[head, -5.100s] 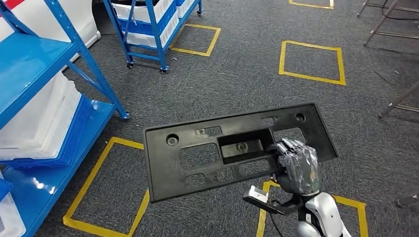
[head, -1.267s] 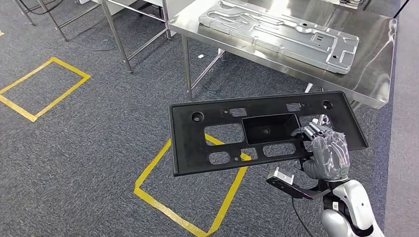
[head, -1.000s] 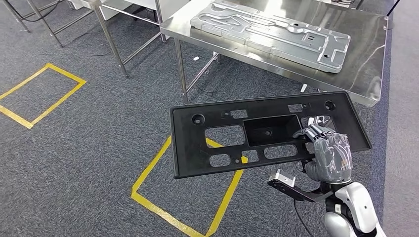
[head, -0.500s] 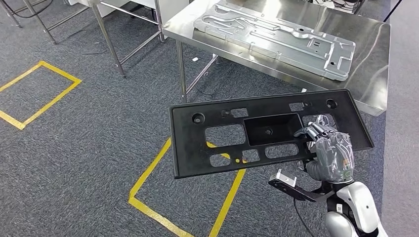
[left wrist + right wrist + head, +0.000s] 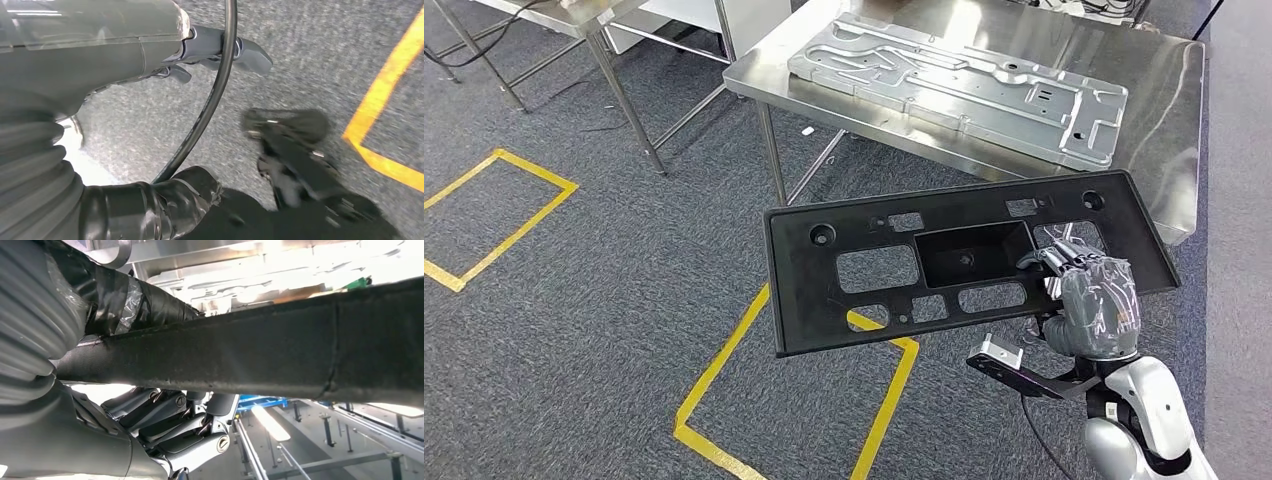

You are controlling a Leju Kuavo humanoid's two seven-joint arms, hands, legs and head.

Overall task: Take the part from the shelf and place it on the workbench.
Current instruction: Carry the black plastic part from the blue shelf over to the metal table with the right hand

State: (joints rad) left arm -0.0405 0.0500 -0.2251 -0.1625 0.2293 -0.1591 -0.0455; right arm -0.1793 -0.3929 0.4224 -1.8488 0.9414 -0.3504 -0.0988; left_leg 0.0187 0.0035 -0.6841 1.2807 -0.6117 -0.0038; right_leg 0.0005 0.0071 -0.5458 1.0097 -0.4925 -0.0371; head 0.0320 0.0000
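Steel workbench edge overlaps black part gripped by right hand.

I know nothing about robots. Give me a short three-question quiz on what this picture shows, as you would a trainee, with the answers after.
1. True or false: the black panel already lies on the steel table.
2. Which hand holds the black panel? A. the left hand B. the right hand C. a person's hand
3. Fill in: a flat silver ____ plate lies on the steel table.

Key
1. False. The right hand holds it in the air, short of the table's near edge, over the grey carpet.
2. B. The fingers reach through an opening near the panel's right end.
3. Metal. It is long, ribbed and lies along the tabletop.
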